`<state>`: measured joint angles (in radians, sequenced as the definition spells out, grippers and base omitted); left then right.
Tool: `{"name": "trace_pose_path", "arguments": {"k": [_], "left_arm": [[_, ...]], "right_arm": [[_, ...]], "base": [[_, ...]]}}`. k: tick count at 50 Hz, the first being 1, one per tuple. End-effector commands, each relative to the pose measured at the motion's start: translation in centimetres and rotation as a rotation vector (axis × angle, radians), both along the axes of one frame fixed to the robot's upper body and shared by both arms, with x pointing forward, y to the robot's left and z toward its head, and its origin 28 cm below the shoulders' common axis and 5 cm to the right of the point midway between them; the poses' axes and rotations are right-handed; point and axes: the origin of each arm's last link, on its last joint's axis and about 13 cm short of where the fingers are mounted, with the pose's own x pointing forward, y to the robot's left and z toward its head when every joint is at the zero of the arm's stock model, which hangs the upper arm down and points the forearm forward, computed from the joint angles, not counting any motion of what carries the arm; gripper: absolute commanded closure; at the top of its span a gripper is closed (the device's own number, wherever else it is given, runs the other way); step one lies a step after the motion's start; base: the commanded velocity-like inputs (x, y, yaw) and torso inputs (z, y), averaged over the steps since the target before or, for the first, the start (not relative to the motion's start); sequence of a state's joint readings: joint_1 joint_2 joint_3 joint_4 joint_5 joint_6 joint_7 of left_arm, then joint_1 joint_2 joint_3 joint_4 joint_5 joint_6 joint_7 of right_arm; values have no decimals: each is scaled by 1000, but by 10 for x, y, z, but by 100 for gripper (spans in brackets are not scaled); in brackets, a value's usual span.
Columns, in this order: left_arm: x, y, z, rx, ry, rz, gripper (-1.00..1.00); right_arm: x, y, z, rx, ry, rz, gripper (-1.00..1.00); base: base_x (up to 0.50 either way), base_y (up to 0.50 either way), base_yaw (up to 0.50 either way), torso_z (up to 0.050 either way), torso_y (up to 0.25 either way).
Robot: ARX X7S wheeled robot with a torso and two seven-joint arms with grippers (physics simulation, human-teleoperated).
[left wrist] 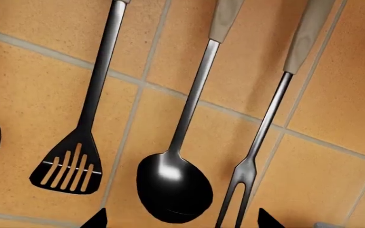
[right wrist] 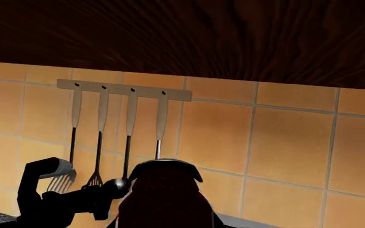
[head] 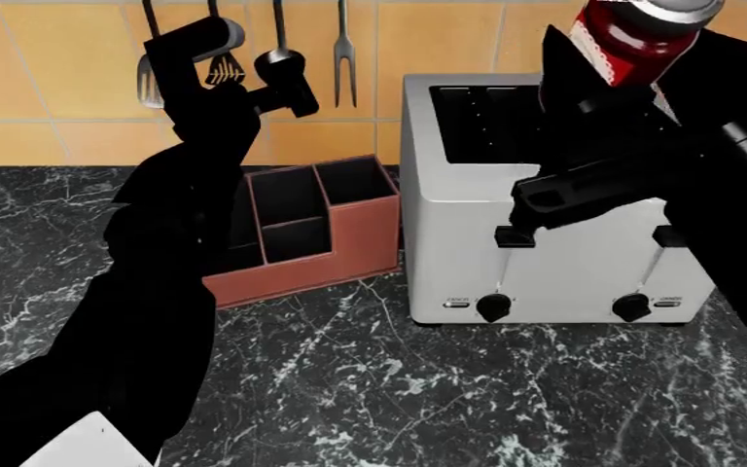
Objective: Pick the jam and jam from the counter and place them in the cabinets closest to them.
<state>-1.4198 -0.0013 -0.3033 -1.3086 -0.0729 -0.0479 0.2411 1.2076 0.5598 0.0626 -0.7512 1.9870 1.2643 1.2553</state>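
**K:** While the right claw (head: 614, 58) is up that high, where's the jar relative to the cabinet?

**M:** Jam jar (head: 636, 34) sits clenched in the right claw, lifted well clear of the counter (head: 387, 389), above the toaster (head: 549, 195). Its long axis is tilted, lid leaning toward the wall. In the right wrist view the jar (right wrist: 163, 194) is directly ahead of the camera, and the dark wood underside of the cabinet (right wrist: 182, 38) is above and in front of it. So the target lies up and forward from the claw. I see no opening or door edge, only the underside.

**K:** Left arm?

**M:** Left claw (head: 237, 83) is raised near the utensil rail; its wrist camera is filled by the ladle (left wrist: 173, 183), slotted spatula (left wrist: 68, 164) and fork (left wrist: 243, 175) on the tiled wall. Just two fingertips visible, nothing between them, so I read it as released and empty.

**K:** Second jar?

**M:** Not visible in any view. Right arm is clearly the one nearer a cabinet.
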Motion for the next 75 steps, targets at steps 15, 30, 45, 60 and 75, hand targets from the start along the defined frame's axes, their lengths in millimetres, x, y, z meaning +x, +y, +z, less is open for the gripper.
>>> {"name": "trace_pose_path", "arguments": {"k": [15, 30, 45, 60, 75], "left_arm": [[0, 0, -1, 14, 8, 11, -100], [0, 0, -1, 22, 23, 27, -100], [-1, 0, -2, 26, 47, 41, -100], [-1, 1, -3, 2, 69, 39, -100], [-1, 2, -4, 2, 75, 45, -100]], "right_arm": [[-70, 4, 26, 135, -361, -224, 100], [-91, 22, 91, 130, -553, -219, 100], [-89, 36, 168, 135, -553, -250, 100], [-10, 37, 225, 138, -110, -373, 100], [26, 32, 243, 166, 177, -421, 100]], "base": [[0, 0, 0, 0, 0], [0, 0, 0, 0, 1], [0, 0, 0, 1, 0], [0, 0, 0, 0, 0], [0, 0, 0, 0, 1]]}}
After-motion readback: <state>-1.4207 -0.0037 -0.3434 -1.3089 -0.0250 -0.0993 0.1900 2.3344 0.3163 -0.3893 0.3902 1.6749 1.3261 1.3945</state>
